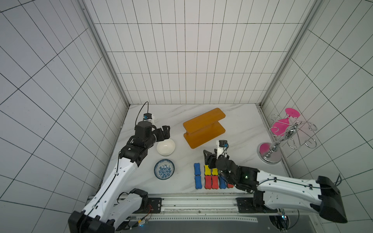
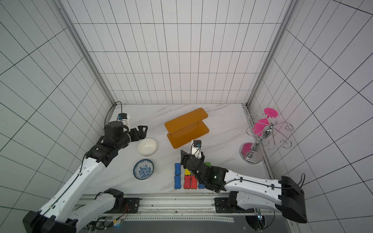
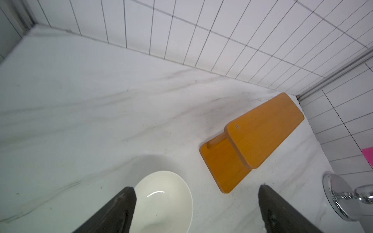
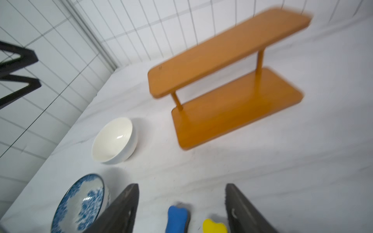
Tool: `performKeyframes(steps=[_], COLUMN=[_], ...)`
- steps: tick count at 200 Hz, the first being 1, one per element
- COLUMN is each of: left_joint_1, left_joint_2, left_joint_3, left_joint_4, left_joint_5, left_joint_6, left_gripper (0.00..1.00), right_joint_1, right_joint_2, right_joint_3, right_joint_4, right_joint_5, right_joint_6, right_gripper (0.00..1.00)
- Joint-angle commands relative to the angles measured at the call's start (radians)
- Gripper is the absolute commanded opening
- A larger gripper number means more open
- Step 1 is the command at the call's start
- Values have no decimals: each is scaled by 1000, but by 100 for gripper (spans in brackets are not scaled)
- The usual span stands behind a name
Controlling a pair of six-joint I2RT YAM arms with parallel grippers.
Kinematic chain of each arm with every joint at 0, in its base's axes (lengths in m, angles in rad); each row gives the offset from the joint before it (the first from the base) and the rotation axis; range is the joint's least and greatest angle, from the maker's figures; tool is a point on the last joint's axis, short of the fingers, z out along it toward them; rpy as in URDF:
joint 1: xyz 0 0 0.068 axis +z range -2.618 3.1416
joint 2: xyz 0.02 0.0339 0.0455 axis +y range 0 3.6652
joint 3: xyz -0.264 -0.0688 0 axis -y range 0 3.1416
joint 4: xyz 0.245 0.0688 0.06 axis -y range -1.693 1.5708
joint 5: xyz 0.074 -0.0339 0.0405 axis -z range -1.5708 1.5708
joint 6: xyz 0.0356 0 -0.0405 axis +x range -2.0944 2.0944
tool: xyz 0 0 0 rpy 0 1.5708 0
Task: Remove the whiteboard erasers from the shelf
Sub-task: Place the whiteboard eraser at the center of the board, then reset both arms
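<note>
Zero whiteboard erasers point(image 1: 207, 181) sit on the orange shelf point(image 1: 203, 129); both of its boards are bare in every view. The erasers lie on the marble table point(image 1: 242, 125) in neat rows, at 6 o'clock from the shelf and well apart from it. I see blue, yellow and red ones in a top view. A green eraser point(image 2: 207, 163) peeks out at the 3 o'clock side of my right arm. That arm covers some of them, so I cannot count them all.

My right claw point(image 4: 181, 187) hangs just over the 12 o'clock end of the rows. Its two fingers are spread wide and grip nothing. A blue eraser point(image 4: 177, 218) and a yellow eraser point(image 4: 215, 226) lie on the table right under it. My left claw point(image 3: 195, 187) is spread wide too and holds nothing. It hangs over the white bowl point(image 1: 166, 146), at 9 o'clock from the shelf.

I think the taking-off job is done, or as good as done. Next I should lift my right claw straight up, so my fingers do not bump the rows. Then I should pull both arms back toward 6 o'clock.
</note>
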Motion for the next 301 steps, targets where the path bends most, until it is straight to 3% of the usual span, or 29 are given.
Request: performKeyframes(steps=[1, 9, 19, 26, 45, 58, 67, 80, 99, 114, 136, 171, 179, 200, 211, 219, 238, 252, 279, 301], left_joint_1=[3, 12, 37, 70, 166, 186, 187, 193, 214, 234, 264, 277, 277, 281, 282, 285, 287, 287, 285, 289], left_joint_2=[-41, -45, -30, -11, 19, 31, 59, 96, 169, 222, 273, 389, 419, 486, 518, 530, 544, 549, 615, 633], left_joint_3=[-130, -182, -236, -271, -335, -360, -369, -398, -439, -468, -525, -494, -485, -398, -359, -341, -330, -346, -497, -451], left_joint_4=[230, 333, 430, 467, 527, 561, 584, 643, 739, 809, 931, 1007, 1043, 960, 926, 899, 894, 938, 1284, 1211], left_joint_5=[-354, -426, -448, -409, -269, -225, -209, -218, -174, -147, -94, -21, -14, 2, 16, 17, 27, 24, 2, -57], left_joint_6=[181, 264, 296, 287, 174, 172, 218, 262, 300, 308, 346, 348, 354, 350, 349, 343, 337, 310, 298, 270], left_gripper=[98, 97, 96, 95, 92, 91, 92, 94, 94, 94, 97, 98, 98, 98, 98, 98, 98, 98, 98, 98], right_joint_1=[-146, -247, -348, -388, -468, -530, -578, -687, -904, -1039, -1073, -1123, -1148, -1188, -1244, -1280, -1292, -1293, -1292, -1292], right_joint_2=[-75, -72, -45, -29, 33, 74, 74, 63, 49, 110, 252, 548, 605, 604, 564, 585, 585, 597, 585, 585], right_joint_3=[-180, -195, -142, -111, -119, -183, -233, -312, -359, -363, -358, -364, -359, -292, -228, -203, -144, -152, -160, -159], right_joint_4=[309, 351, 315, 278, 310, 447, 499, 606, 634, 710, 860, 1162, 1219, 1076, 883, 856, 737, 776, 775, 773], right_joint_5=[18, -135, -148, -154, -32, 48, 16, -40, -301, -403, -397, -343, -403, -447, -553, -608, -605, -603, -605, -604], right_joint_6=[-589, -646, -579, -609, -839, -908, -939, -888, -735, -638, -629, -593, -593, -559, -518, -494, -480, -480, -484, -484], right_gripper=[100, 99, 99, 99, 99, 99, 99, 99, 99, 99, 99, 99, 99, 99, 99, 99, 99, 99, 99, 99])
